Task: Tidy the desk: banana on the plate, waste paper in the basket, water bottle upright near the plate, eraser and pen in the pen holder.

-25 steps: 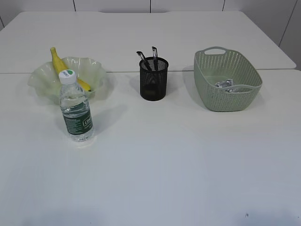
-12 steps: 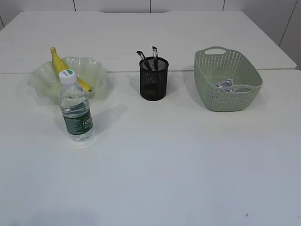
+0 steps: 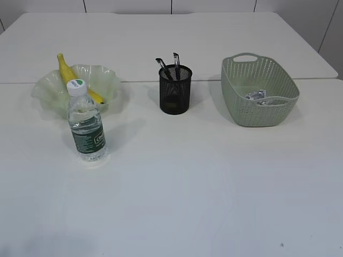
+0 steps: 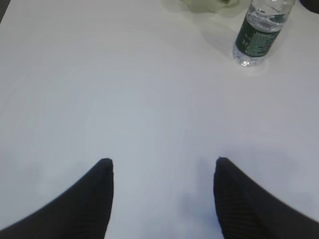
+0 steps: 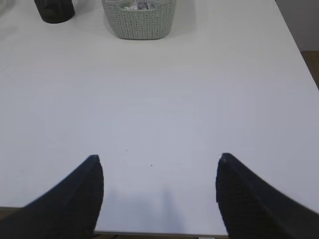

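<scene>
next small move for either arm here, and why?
Probably none beyond parking both arms. The banana lies on the plate, the waste paper sits in the basket, the water bottle stands upright beside the plate, and pens stand in the pen holder. The eraser isn't visible, presumably inside. Both tools are open and empty.
</scene>
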